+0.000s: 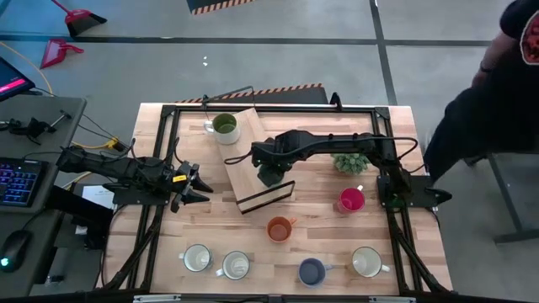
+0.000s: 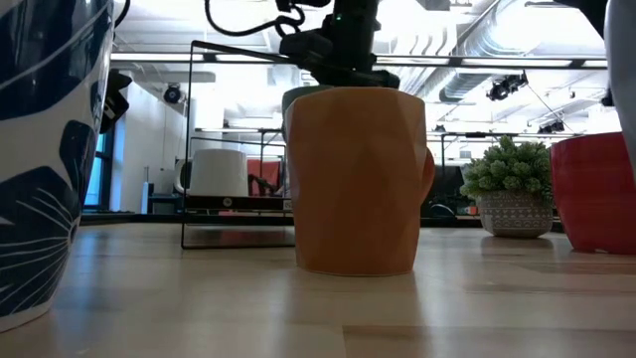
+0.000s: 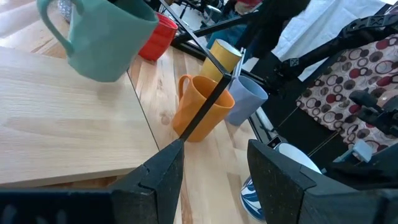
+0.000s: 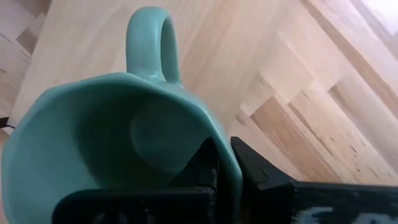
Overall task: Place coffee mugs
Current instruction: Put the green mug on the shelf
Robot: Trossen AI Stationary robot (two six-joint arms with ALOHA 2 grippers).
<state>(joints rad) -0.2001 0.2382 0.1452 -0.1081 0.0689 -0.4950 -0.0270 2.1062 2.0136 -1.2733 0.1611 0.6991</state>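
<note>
My right gripper [image 4: 225, 163] is pinched on the rim of the teal mug [image 4: 118, 130], one finger inside, one outside. Mug is faceted, matte, loop handle pointing away from my wrist, hanging tilted over the wooden shelf [image 1: 253, 160] mid-table. My left gripper [image 3: 211, 168] waits at the table's left edge, fingers apart, holding nothing. Olive mug [image 1: 225, 127] sits on the shelf's far end. Orange mug [image 1: 280, 228], red mug [image 1: 351, 200], blue mug, yellow mug and two white mugs [image 1: 197, 257] stand on the table.

Potted plant [image 1: 349, 162] right; wooden shelf [image 1: 253, 160] centre; keyboard [image 1: 17, 183] left.
</note>
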